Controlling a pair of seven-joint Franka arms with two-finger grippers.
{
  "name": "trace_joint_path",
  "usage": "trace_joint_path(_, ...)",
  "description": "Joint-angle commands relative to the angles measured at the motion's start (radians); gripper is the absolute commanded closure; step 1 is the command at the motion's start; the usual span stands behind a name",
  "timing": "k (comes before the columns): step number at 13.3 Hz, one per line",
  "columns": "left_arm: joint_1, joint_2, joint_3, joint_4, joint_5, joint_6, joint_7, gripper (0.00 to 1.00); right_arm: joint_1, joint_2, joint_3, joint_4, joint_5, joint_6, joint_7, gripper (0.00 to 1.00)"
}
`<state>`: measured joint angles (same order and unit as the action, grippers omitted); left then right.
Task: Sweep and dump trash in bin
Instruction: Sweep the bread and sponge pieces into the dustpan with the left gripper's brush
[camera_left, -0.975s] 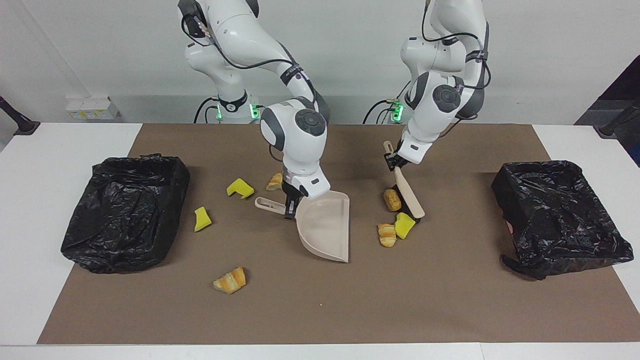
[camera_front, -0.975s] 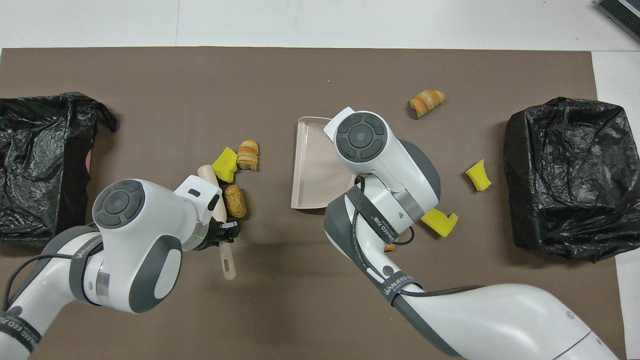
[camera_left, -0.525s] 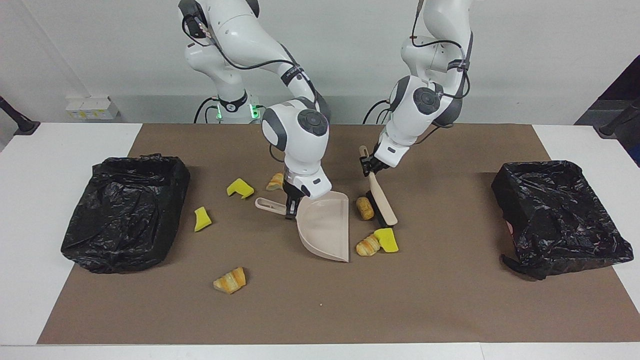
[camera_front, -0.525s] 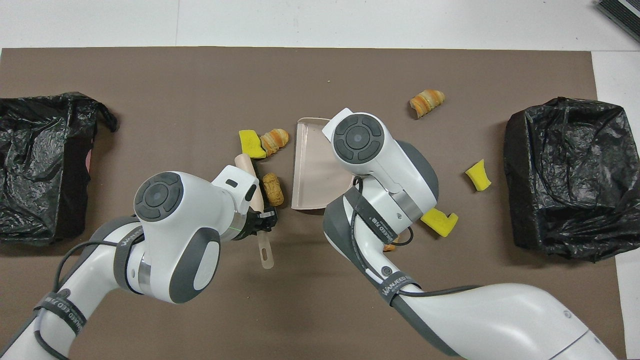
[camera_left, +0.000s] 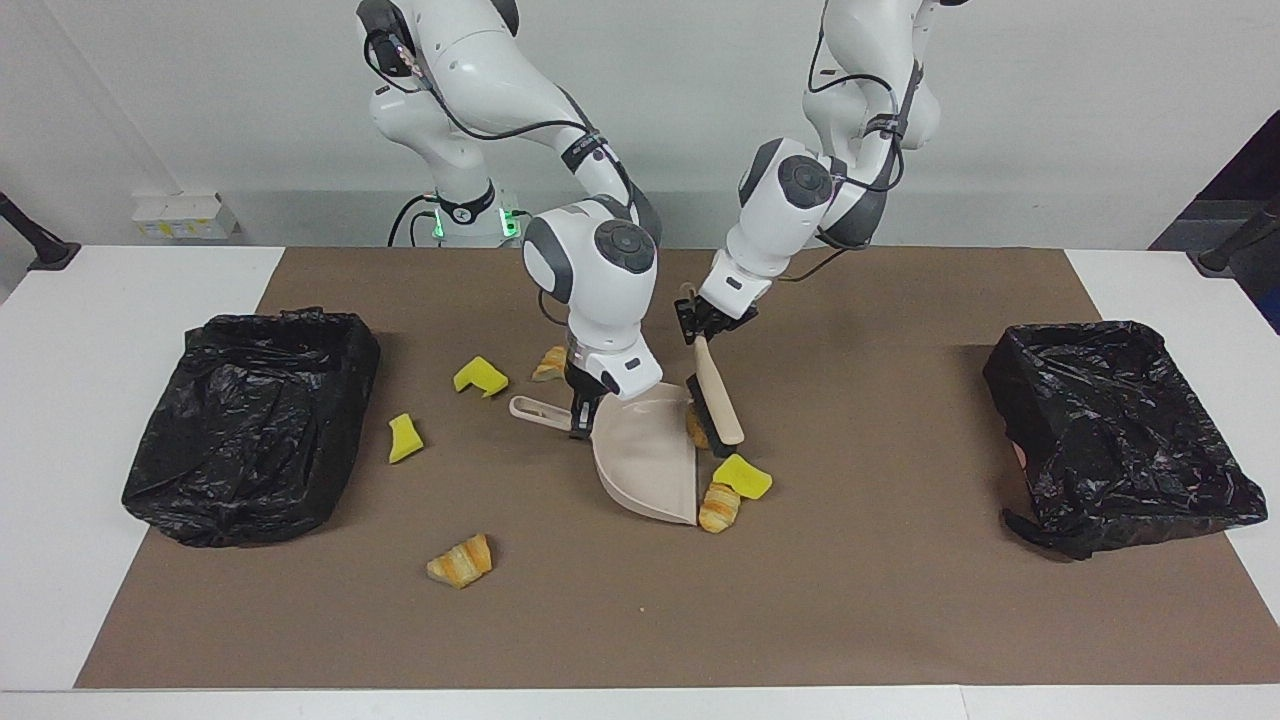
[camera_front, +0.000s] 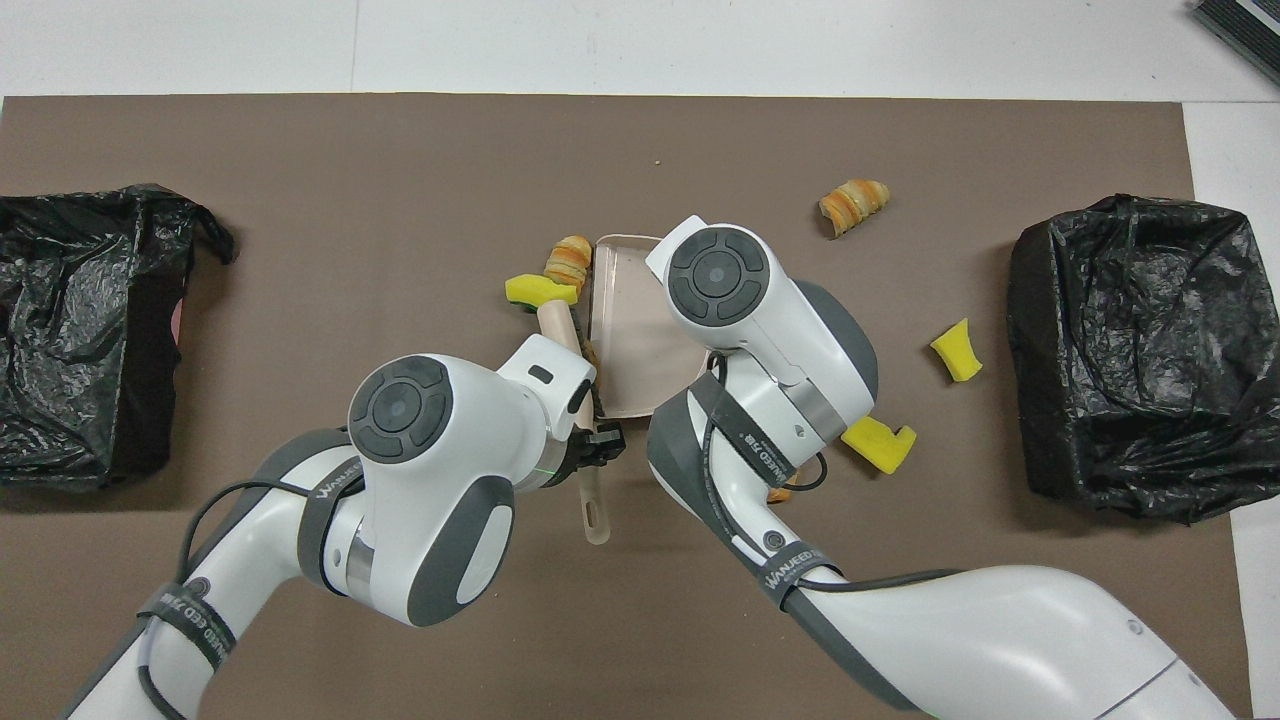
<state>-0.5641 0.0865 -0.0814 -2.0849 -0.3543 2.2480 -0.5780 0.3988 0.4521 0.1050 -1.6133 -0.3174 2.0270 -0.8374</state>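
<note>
Facing view: the right claw (camera_left: 578, 418) pinches the handle of the beige plastic dustpan (camera_left: 650, 462), tipping it so its open edge meets the brown mat (camera_left: 900, 600) toward the left arm's end of the desk, probably to catch what is pushed in. The left claw (camera_left: 697, 330) is clamped on the pale wooden-handled brush (camera_left: 715, 400), angled down so its dark bristles reach the mat beside the pan's mouth. One brown bread piece (camera_left: 695, 428) sits between brush and pan, below the left claw; a yellow foam chunk (camera_left: 742, 475) and a striped bread piece (camera_left: 718, 506) lie at the pan's lip, missed by the brush. Four other bits lie toward the right arm's end, near a black-bagged bin (camera_left: 250, 425).

Overhead view: the left claw (camera_front: 598, 450) grips the brush handle (camera_front: 592, 500) mid-length. The yellow chunk (camera_front: 538, 291) and striped piece (camera_front: 568, 262) touch the dustpan (camera_front: 625, 330) rim from outside, well ahead of the claw. The second black-bagged bin (camera_front: 80, 320) waits at the left arm's end.
</note>
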Motion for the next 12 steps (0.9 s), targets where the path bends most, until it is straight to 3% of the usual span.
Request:
trace_joint_path(1,0.003,0.007,0.006,0.062,-0.017,-0.007,0.021,1.0,-0.014,-0.003,0.007,-0.004,-0.019,0.016,-0.034,1.0)
trace_joint_path(5,0.049,-0.004,0.025,0.146,0.011,-0.113,0.174,1.0,-0.014,-0.003,0.007,-0.002,-0.019,0.016,-0.037,1.0)
trace_joint_path(7,0.119,0.007,0.025,0.16,0.142,-0.122,0.291,1.0,-0.014,-0.001,0.007,-0.002,-0.014,0.015,-0.035,1.0)
trace_joint_path(10,0.168,0.129,0.025,0.253,0.299,-0.192,0.372,1.0,-0.014,-0.003,0.007,0.006,-0.005,-0.005,-0.031,1.0)
trace_joint_path(12,0.168,0.177,0.026,0.275,0.322,-0.217,0.397,1.0,-0.012,-0.003,0.007,0.004,-0.005,-0.005,-0.031,1.0)
